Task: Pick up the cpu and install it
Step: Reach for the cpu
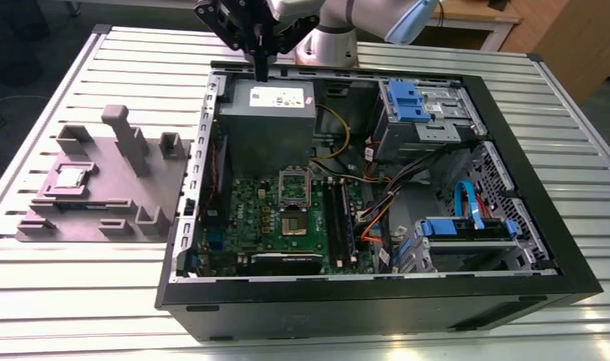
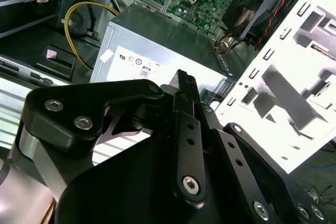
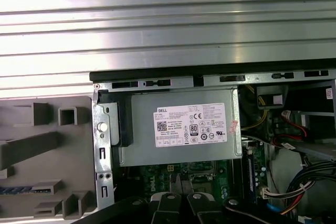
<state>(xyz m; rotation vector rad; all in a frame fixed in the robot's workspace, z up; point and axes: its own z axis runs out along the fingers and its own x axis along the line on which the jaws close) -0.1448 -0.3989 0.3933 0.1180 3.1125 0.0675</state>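
The cpu is a small shiny silver square lying flat on the grey holder block at the exterior view's left, outside the computer case. My gripper hangs far from it, over the back edge of the grey power-supply box, with its thin black fingers pressed together and nothing between them. In the second wrist view the gripper points at that box. The first wrist view shows the fingertips over the green motherboard. The silver socket frame stands on the board, with the socket just below it.
The open black case lies on a slatted metal table. Inside are blue drive cages, a blue cable, bundled wires and a yellow cable. The holder block carries tall grey posts.
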